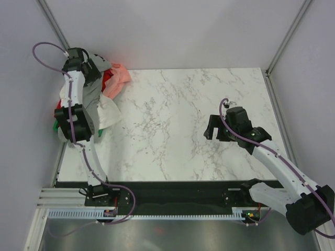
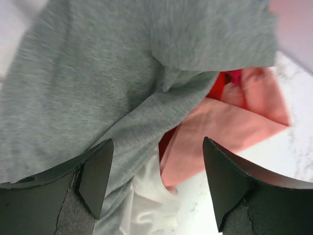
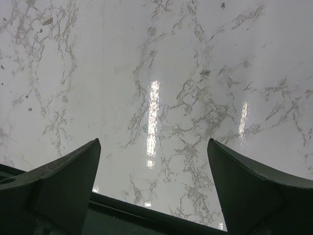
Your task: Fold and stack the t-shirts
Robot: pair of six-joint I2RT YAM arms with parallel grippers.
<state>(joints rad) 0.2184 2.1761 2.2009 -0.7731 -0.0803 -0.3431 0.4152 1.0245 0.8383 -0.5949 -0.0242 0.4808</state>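
Observation:
The t-shirts lie in a loose pile at the table's far left corner. A grey one (image 1: 92,97) is on top, with a white one (image 1: 108,112), a pink one (image 1: 121,77), a red one (image 1: 108,83) and a bit of green (image 1: 55,125) around it. My left gripper (image 1: 97,67) hangs open and empty just above the pile. In the left wrist view (image 2: 156,181) the grey shirt (image 2: 98,78) fills the frame, with pink (image 2: 230,127), white (image 2: 151,200), a red strip (image 2: 165,142) and a bit of magenta (image 2: 234,76) below. My right gripper (image 1: 213,130) (image 3: 154,181) is open and empty over bare marble.
The marble table (image 1: 172,125) has a dark front edge (image 1: 172,184) that also shows in the right wrist view (image 3: 146,215). Grey walls and metal frame posts (image 1: 285,36) close in the sides. The left arm's elbow (image 1: 73,121) hangs over the table's left edge by the pile.

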